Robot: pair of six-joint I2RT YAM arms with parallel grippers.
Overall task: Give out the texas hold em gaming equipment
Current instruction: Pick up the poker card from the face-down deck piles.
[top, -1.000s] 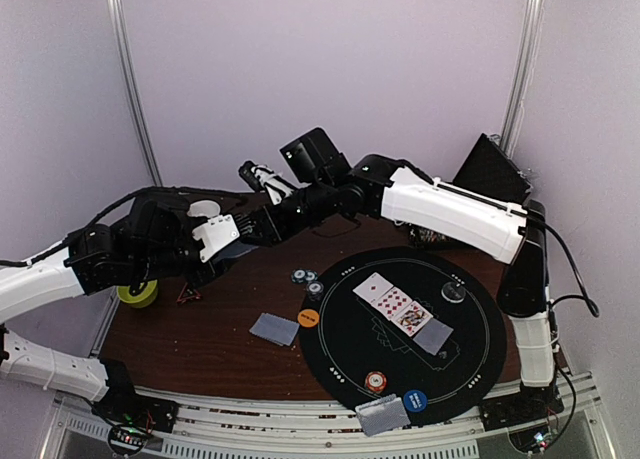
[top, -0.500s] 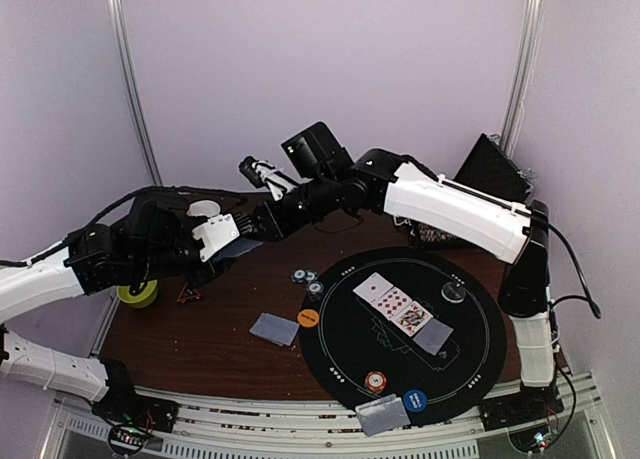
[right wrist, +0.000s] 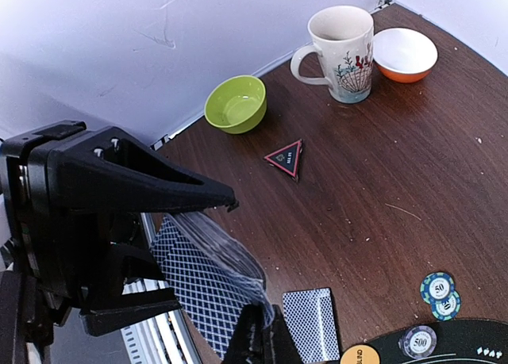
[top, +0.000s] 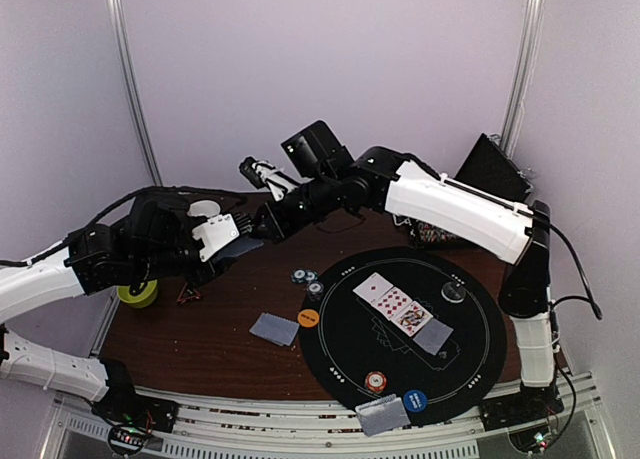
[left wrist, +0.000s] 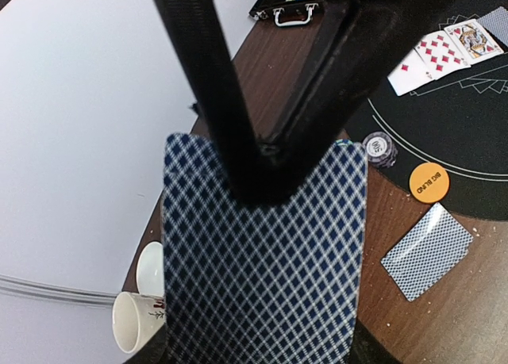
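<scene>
Right gripper (right wrist: pixel 256 339) first: its jaws are clenched tight on the far short edge of the top card (left wrist: pixel 262 253), a small playing card with a blue-and-white lattice back. It lies uppermost on the deck (right wrist: pixel 202 293), a thick stack of the same cards held in the air above the dark brown wooden tabletop (right wrist: pixel 381 166). My left gripper (right wrist: pixel 194 249) has its jaws part-way apart, grasping that stack across its long edges.

I reckon this card is feather-light, thin, slick and bendy. A pinch at the edge is the right hold, and it wants a flat slide off the stack, or a second card may cling to it.

Further out, a face-down card (right wrist: pixel 311 323) lies just beside the round black felt mat (top: pixel 470 329). On it, red-pipped face-up cards (top: pixel 392 304) sit in a row.
</scene>
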